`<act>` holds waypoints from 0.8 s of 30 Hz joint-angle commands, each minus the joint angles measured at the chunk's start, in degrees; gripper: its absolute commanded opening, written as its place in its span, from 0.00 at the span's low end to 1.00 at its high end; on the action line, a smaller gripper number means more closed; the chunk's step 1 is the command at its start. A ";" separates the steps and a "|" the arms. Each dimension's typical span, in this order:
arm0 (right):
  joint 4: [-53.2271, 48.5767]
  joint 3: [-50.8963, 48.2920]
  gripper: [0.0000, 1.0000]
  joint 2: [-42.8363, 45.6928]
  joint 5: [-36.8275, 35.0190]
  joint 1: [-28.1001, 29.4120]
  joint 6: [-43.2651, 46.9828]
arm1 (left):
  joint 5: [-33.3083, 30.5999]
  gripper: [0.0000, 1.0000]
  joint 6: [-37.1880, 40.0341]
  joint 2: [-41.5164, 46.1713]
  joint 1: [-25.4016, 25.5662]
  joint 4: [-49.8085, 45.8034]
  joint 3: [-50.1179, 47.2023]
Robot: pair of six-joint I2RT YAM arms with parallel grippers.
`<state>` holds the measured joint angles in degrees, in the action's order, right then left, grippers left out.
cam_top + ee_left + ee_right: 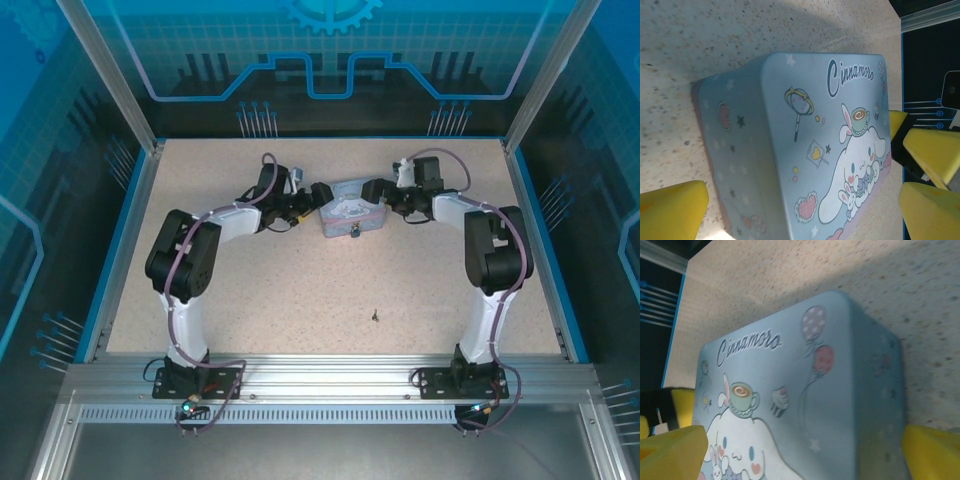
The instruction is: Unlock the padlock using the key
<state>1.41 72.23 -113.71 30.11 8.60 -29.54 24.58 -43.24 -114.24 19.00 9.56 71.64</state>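
Speckled tabletop (pixel 250 290) carries the tin (pixel 350 212), flanked by both grippers with jaws spread wide: left gripper (pixel 313 203) at 9 o'clock, right gripper (pixel 378 197) at 3. The padlock (pixel 354 235) sits at the tin's 6 o'clock edge. The key (pixel 375 315) lies well beyond toward 6, likely nearer the right arm.

count — tin (pixel 350 210) 1 | padlock (pixel 355 234) 1 | key (pixel 375 315) 1 | arms (pixel 188 258) 2 — table (pixel 300 290) 1
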 commanded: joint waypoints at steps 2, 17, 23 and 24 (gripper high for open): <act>-1.12 0.17 1.00 0.43 3.59 1.92 1.05 | 2.33 0.99 -0.35 -2.25 0.63 -2.39 3.41; 1.15 -13.99 0.98 13.22 1.54 10.70 0.42 | 1.61 0.99 3.00 4.10 0.59 -3.43 -4.31; 2.90 -21.43 0.99 18.87 -2.44 15.81 -2.18 | -0.51 0.99 2.72 9.54 0.57 -1.85 -12.06; 2.74 -22.66 0.99 19.64 -3.03 16.52 -2.38 | -0.96 0.99 2.86 10.61 0.59 -1.87 -13.21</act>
<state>1.48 51.79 -96.33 26.50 22.26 -30.57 21.67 -40.51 -106.80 18.41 8.01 61.49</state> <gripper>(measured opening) 0.985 0.989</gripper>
